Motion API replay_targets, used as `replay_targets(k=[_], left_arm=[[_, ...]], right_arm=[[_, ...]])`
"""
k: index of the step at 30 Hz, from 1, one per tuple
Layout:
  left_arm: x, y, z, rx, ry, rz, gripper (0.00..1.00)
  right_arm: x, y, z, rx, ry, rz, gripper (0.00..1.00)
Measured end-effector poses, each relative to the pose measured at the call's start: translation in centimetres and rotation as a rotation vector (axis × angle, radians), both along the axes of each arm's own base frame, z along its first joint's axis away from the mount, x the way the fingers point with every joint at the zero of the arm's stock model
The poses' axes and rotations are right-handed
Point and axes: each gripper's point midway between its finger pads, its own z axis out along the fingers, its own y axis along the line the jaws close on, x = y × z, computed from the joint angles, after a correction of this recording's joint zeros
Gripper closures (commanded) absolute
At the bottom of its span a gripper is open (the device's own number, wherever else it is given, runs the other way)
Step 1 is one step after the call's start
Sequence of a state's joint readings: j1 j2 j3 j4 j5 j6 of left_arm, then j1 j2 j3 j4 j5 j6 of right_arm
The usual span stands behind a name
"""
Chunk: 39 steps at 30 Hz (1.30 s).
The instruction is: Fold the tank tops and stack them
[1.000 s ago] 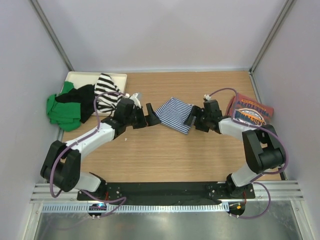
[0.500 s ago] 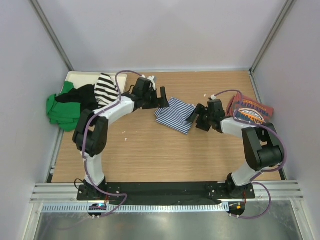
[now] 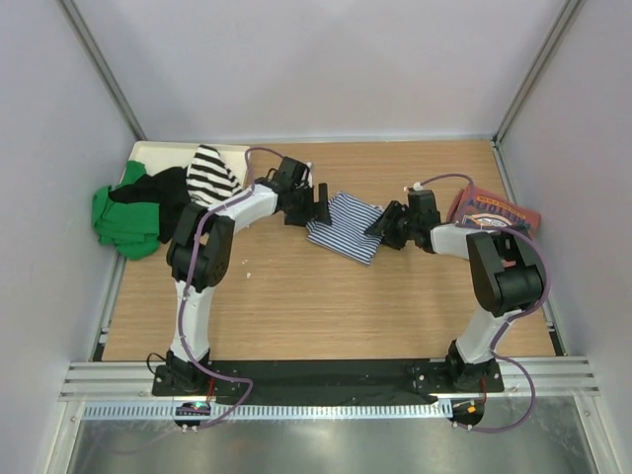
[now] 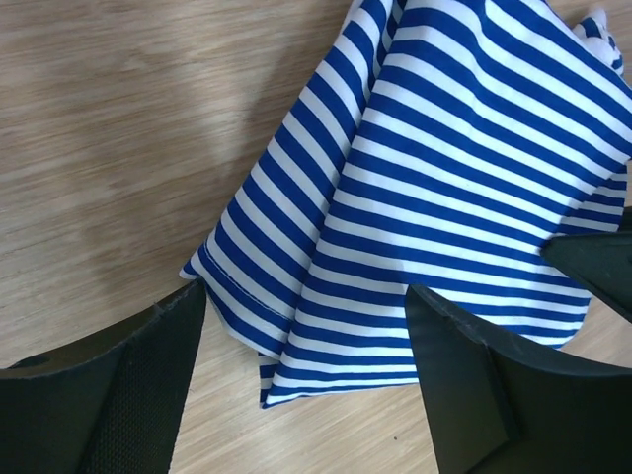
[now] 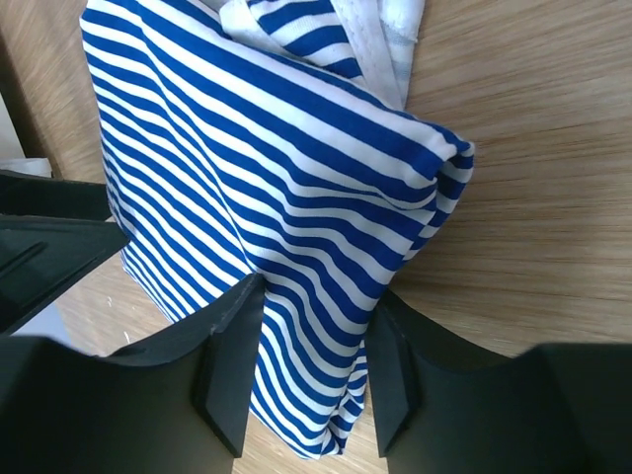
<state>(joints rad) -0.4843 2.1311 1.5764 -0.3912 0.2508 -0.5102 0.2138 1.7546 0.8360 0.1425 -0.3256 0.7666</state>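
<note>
You have one navy-and-white striped tank top (image 3: 344,226) folded flat near the middle of the table (image 3: 296,306), with both arms reaching in to it from opposite sides.

Your left gripper (image 3: 318,204) is at the top's left edge. In its wrist view the two fingers (image 4: 109,395) stand wide apart with a folded corner of the stripes between them, and nothing is clamped.

Your right gripper (image 3: 379,225) is at the top's right edge. Its two fingers (image 5: 232,375) sit close on either side of a doubled layer, but they are still part open and do not pinch it yet.

One brick-red tank top (image 3: 494,221) with a round logo lies at the right wall, well apart from the striped one.

At the far left, one pale tray (image 3: 158,150) carries a heap of three pieces: one green garment (image 3: 120,219), one black garment (image 3: 153,188) and one black-and-white striped garment (image 3: 209,176).
</note>
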Motion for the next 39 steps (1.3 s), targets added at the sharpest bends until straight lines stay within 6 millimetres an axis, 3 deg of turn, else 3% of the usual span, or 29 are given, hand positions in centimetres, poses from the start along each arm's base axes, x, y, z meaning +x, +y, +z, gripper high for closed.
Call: replay_targets(k=[7, 10, 11, 14, 18, 23, 31, 35, 39], left_arm=[[-0.3, -0.6, -0.3, -0.063, 0.041, -0.023, 0.32], [-0.1, -0.7, -0.5, -0.088, 0.056, -0.012, 0.48], [-0.1, -0.7, -0.7, -0.095, 0.062, -0.008, 0.6], [0.0, -0.5, -1.1, -0.104, 0.08, 0.009, 0.76], [-0.4, -0.3, -1.8, -0.112, 0.1, 0.035, 0.84], [-1.8, 0.8, -1.9, -0.119, 0.109, 0.078, 0.88], [-4.0, 4.1, -1.8, -0.085, 0.121, 0.148, 0.89], [-5.3, 5.0, -1.2, -0.081, 0.12, 0.16, 0.9], [-5.5, 5.1, -0.1, -0.094, 0.097, 0.157, 0.91]], right_arm=[[0.0, 0.1, -0.1, 0.001, 0.003, 0.004, 0.54], [0.0, 0.1, -0.2, 0.003, 0.008, 0.008, 0.53], [0.1, 0.2, -0.2, 0.004, 0.009, 0.011, 0.47], [0.4, 0.4, 0.3, 0.007, 0.003, 0.023, 0.32], [0.6, -0.3, 0.8, -0.054, -0.011, 0.025, 0.23], [-1.0, -4.9, 1.5, -0.252, 0.028, -0.064, 0.21], [-0.7, -12.7, 5.9, -0.615, 0.01, -0.27, 0.27], [-0.7, -16.1, 6.2, -0.813, 0.074, -0.334, 0.32], [-0.6, -18.3, 5.3, -0.967, 0.147, -0.35, 0.35]])
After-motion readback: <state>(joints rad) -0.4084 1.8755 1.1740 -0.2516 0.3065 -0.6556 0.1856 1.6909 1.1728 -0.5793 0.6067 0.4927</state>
